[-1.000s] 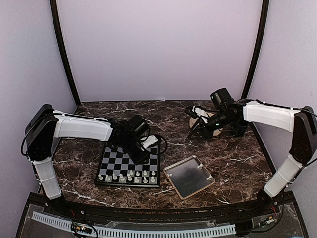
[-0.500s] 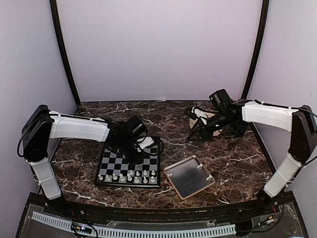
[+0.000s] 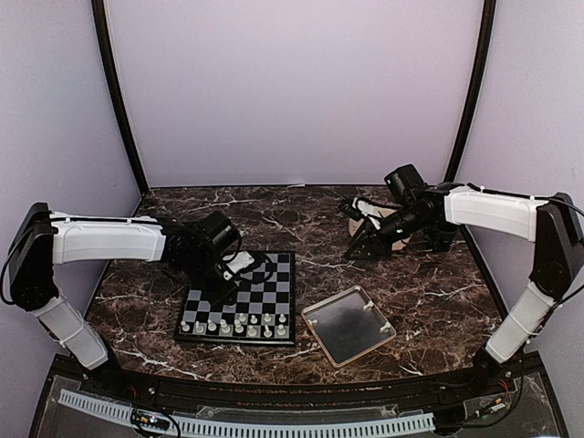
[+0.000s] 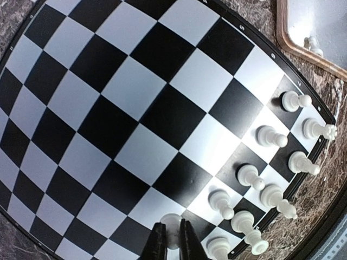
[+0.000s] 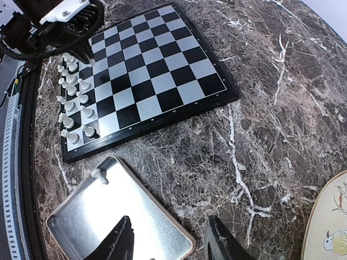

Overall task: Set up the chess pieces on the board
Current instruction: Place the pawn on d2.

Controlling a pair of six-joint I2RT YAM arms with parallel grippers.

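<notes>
Low, left arm point(image 3: 109, 239) stretched over board point(image 3: 269, 274); jaws pinch piece point(image 4: 171, 221); right arm point(image 3: 493, 210) hovers.

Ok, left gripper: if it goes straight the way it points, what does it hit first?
Likely the board: the left gripper, shut on a chess piece, points down at it, so the piece would touch a square first. Gap unclear.

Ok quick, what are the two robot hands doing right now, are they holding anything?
Left gripper: closed on a small white chess piece.
Right gripper: open, holding nothing.
</notes>
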